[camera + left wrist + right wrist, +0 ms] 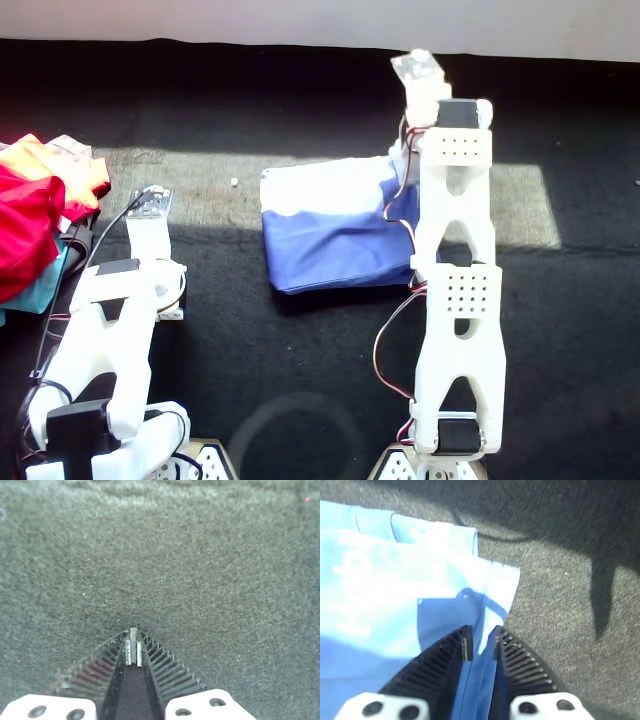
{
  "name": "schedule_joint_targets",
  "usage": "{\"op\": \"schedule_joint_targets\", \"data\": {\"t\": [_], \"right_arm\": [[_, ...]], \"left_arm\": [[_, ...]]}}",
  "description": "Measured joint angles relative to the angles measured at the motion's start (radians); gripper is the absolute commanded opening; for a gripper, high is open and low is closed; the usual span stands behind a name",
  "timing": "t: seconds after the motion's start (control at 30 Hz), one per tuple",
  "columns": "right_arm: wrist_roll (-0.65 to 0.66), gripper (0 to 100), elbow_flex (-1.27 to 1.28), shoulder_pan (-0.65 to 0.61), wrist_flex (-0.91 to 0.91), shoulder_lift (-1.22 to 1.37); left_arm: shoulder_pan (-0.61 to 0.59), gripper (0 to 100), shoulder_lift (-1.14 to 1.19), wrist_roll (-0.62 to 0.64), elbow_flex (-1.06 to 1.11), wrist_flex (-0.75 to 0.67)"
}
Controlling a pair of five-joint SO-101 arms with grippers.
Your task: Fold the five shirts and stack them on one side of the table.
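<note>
My right gripper (481, 642) hung over the folded blue shirt (395, 580) at its right edge, jaws parted by a narrow gap with blue cloth showing between them; I could not tell whether they had hold of it. My left gripper (132, 647) was closed on nothing, low over the dark table cover (210, 570), well to the left of the blue shirt. The pile of red, orange and teal shirts (40, 220) lay farther left of the blue shirt, at the table's edge.

Blue shirt (330, 235) lies folded mid-table; crumpled shirts (40, 215) heaped left.
</note>
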Motion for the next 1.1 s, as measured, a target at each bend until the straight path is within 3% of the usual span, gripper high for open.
{"op": "schedule_joint_targets", "data": {"t": [0.53,0.77,1.1], "right_arm": [[-0.123,22.3,0.161,-0.009,0.025,-0.017],[-0.226,35.4,0.146,-0.058,0.025,-0.017],[-0.292,35.5,0.130,-0.098,0.025,-0.017]], "left_arm": [[0.000,1,0.000,0.000,0.000,0.000],[0.000,1,0.000,0.000,0.000,0.000],[0.000,1,0.000,0.000,0.000,0.000]]}}
